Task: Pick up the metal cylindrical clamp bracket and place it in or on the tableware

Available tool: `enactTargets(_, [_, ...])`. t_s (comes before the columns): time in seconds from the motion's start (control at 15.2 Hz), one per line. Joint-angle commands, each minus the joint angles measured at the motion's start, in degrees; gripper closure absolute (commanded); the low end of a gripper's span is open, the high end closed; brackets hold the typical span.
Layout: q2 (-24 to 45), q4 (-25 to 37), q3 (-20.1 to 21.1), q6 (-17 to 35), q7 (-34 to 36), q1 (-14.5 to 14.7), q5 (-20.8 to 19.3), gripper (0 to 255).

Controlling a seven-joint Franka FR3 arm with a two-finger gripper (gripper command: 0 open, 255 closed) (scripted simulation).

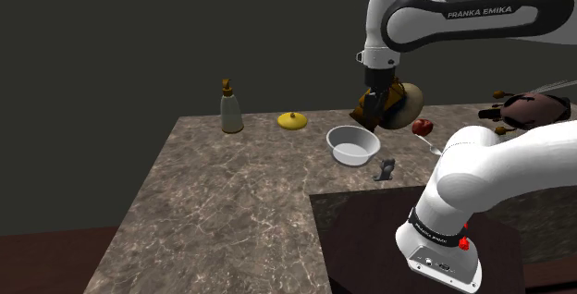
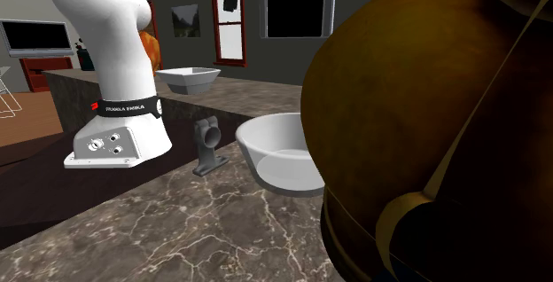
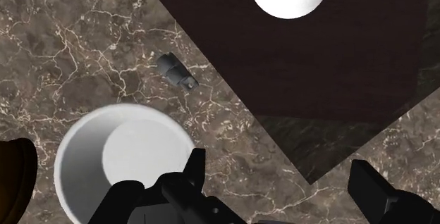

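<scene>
Marble, brown-grey with pale veins, forms the tabletop (image 1: 213, 200) on which the small grey clamp bracket (image 1: 385, 168) (image 2: 209, 145) (image 3: 176, 70) stands upright on its flat foot, its ring uppermost. It sits just beside the white bowl (image 1: 353, 144) (image 2: 279, 152) (image 3: 123, 159) without touching it, between the bowl and the edge of the dark stand (image 3: 317, 46) that carries the white arm (image 1: 462, 15). The black fingers (image 3: 195, 173) are spread wide apart with nothing between them; only bare marble shows in the gap, and the bracket lies well clear of them, beyond the bowl's rim. In the shoulder view the hand hangs above the far rim of the bowl, pointing downward, in front of a brown rounded object (image 1: 407, 103). A red apple (image 1: 423, 127) rests near that object, towards the shoulder view's right. Farther along the back edge of the tabletop, towards the shoulder view's left, lie a flat yellow lid (image 1: 292, 120) and a pale bottle (image 1: 230, 109) with a dark top. The bowl is empty.
</scene>
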Motion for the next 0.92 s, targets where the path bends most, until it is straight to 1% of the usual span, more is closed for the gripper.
enactTargets(0.0, [-1.9, -3.7, -2.8, 2.1, -3.3, -1.2, -2.3, 0])
enactTargets(0.26, [-2.6, -9.3, -8.8, 7.5, -9.6, -3.8, -7.1, 0])
enactTargets(0.46, [-1.3, -12.6, -13.8, 12.3, -14.5, -6.0, -11.0, 0])
enactTargets(0.66, [1.9, -14.9, -19.3, 17.9, -19.5, -8.0, -15.1, 0])
enactTargets(0.86, [7.0, -16.1, -25.2, 24.5, -24.5, -9.2, -19.0, 0])
